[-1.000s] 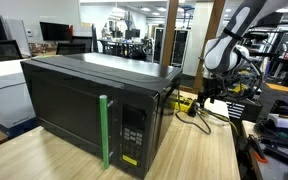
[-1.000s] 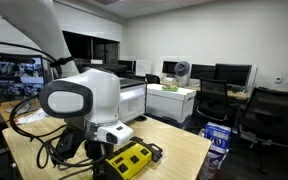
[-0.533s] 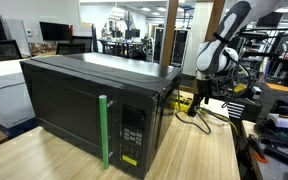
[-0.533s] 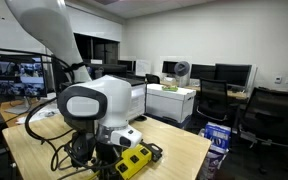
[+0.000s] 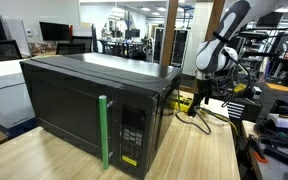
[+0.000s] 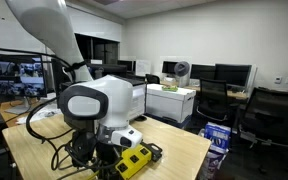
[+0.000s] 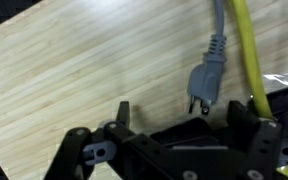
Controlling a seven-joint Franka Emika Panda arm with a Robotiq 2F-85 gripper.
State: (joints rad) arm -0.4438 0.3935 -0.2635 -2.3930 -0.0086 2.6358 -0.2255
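1. The grey plug (image 7: 206,84) lies flat on the wooden table (image 7: 74,60); in the wrist view its long axis runs nearly top to bottom, a little tilted; its cord leaves at the top and its prongs point down and slightly left, toward the gripper.
2. A yellow cable (image 7: 246,50) runs just beside the plug, on its right in that view.
3. The gripper (image 7: 179,113) hangs above the table with its jaws spread wide and nothing between them; the plug's prongs sit just ahead of the gap.
4. In an exterior view the arm (image 5: 220,42) comes down steeply behind the black microwave (image 5: 84,100), wrist bent toward the table; the gripper points downward beside the yellow power strip (image 6: 132,160).
5. The microwave's door carries a green handle (image 5: 104,132); it stands well apart from the plug.
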